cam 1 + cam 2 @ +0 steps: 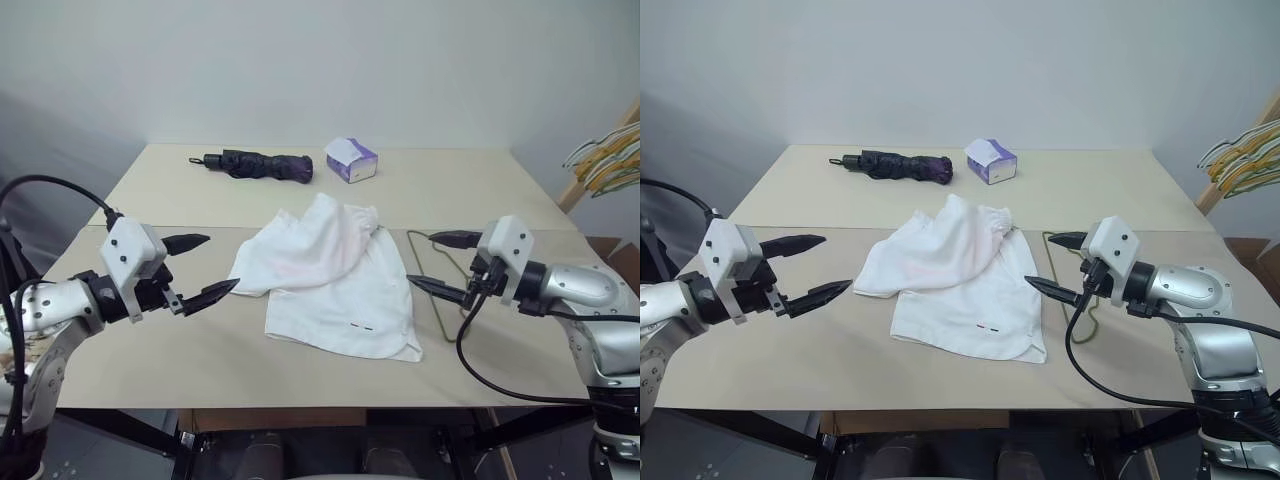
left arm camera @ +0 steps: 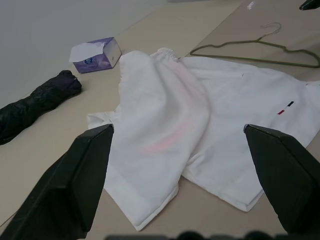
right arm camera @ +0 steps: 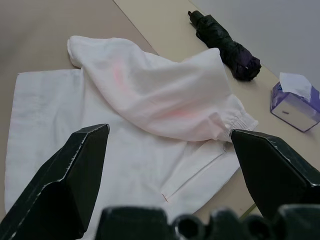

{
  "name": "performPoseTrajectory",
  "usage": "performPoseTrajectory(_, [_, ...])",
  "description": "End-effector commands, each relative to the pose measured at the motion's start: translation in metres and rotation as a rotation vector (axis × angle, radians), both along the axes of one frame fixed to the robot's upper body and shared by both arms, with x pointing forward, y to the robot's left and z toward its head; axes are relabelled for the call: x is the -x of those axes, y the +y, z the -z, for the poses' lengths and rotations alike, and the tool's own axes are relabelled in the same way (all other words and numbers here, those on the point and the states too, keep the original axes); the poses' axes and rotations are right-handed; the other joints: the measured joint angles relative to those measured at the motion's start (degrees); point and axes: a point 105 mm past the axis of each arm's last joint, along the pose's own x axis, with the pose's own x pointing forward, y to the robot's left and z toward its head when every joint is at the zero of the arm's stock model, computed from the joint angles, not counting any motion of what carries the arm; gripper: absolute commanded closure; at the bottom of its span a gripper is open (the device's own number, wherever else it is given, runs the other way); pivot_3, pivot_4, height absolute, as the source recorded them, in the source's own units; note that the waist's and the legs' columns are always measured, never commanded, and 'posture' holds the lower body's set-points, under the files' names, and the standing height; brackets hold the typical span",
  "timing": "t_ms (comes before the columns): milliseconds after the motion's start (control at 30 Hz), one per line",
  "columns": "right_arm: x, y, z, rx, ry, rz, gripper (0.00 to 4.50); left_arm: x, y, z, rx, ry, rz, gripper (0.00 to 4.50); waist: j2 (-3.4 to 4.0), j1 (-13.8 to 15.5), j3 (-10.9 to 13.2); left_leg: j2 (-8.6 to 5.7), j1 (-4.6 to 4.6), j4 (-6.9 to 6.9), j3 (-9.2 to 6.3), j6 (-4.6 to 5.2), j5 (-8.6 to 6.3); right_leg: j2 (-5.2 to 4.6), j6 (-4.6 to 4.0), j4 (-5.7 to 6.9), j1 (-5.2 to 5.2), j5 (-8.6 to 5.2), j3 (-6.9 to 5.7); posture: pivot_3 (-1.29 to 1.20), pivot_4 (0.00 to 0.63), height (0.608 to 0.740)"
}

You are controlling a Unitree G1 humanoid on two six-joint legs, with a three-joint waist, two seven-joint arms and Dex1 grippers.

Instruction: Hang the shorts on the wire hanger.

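The shorts (image 1: pixel 330 275) lie mid-table (image 1: pixel 150 350), beside the wire hanger (image 1: pixel 432 280) on their right; umbrella (image 1: pixel 258 165) and tissue box (image 1: pixel 351 160) sit behind.

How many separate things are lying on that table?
4. The shorts lie crumpled in the middle, the wire hanger beside them, clear of the cloth, and a folded umbrella and a tissue box at the far edge.

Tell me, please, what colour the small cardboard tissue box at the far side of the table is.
Purple and white; the small cardboard tissue box shows best in the left wrist view.
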Motion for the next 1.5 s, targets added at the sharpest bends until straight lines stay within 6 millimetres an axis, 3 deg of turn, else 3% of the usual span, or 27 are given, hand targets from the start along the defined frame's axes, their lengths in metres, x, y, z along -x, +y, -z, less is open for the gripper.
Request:
performPoseTrajectory(33, [0.003,-0.001,-0.015,0.013,-0.068,-0.001,0.01,0.004,-0.002,-0.012,0.000,-0.068,0.017,0.00,0.00,0.0,0.0,0.00,0.00,0.00,0.00,0.00,0.00,0.00,0.00,0.00,0.00,0.00,0.00,0.09,0.018,0.740])
performPoseTrajectory(367, [0.003,-0.004,-0.017,0.015,-0.072,0.016,0.01,0.002,-0.012,0.000,-0.093,-0.068,0.074,0.00,0.01,-0.2,0.0,0.00,-0.02,-0.01,0.03,-0.01,0.00,0.00,0.00,0.00,-0.03,0.00,0.01,0.06,0.016,0.740])
performPoseTrajectory(533, [0.000,-0.003,-0.016,0.024,-0.075,0.022,0.01,0.005,-0.038,0.030,-0.255,-0.008,0.231,0.00,0.02,-0.2,0.0,0.00,-0.02,-0.01,0.07,-0.02,-0.01,-0.01,-0.01,-0.01,-0.04,0.00,0.01,0.05,0.004,0.740])
performPoseTrajectory(700, [0.000,0.000,-0.018,0.032,-0.071,0.019,0.01,0.008,-0.070,0.056,-0.289,0.075,0.315,0.00,0.01,-0.4,0.0,-0.08,-0.06,-0.01,0.11,-0.01,-0.01,0.00,0.00,-0.01,-0.05,0.00,0.02,0.05,0.005,0.740])
performPoseTrajectory(833, [0.000,-0.001,-0.015,0.049,-0.056,0.024,0.01,0.004,-0.085,0.078,-0.409,0.052,0.368,0.00,0.02,-0.7,0.0,-0.10,-0.10,-0.02,0.13,0.24,0.13,0.06,-0.01,0.00,-0.11,0.00,0.05,-0.01,0.006,0.740])
performPoseTrajectory(1200, [0.053,0.004,-0.003,0.187,0.154,-0.327,0.01,-0.029,-0.116,0.120,-0.627,-0.010,0.422,0.00,0.01,-1.1,0.0,-0.18,-0.08,0.00,0.14,0.45,0.26,0.03,0.04,-0.02,-0.04,-0.01,0.06,-0.06,0.000,0.740])
performPoseTrajectory(1367, [0.056,0.004,-0.002,0.197,0.159,-0.349,0.01,-0.041,-0.119,0.134,-0.684,-0.018,0.412,0.00,0.06,-2.0,-0.1,-0.19,0.04,0.02,0.13,0.45,0.26,0.03,0.07,-0.01,0.07,0.00,0.07,-0.06,0.000,0.740])
performPoseTrajectory(1500, [0.054,0.003,-0.003,0.200,0.147,-0.340,0.00,-0.047,-0.121,0.139,-0.697,-0.020,0.411,0.94,0.14,-2.1,-0.1,-0.21,0.14,0.02,0.13,0.45,0.26,0.02,0.08,0.00,0.15,0.00,0.07,-0.07,0.000,0.740])
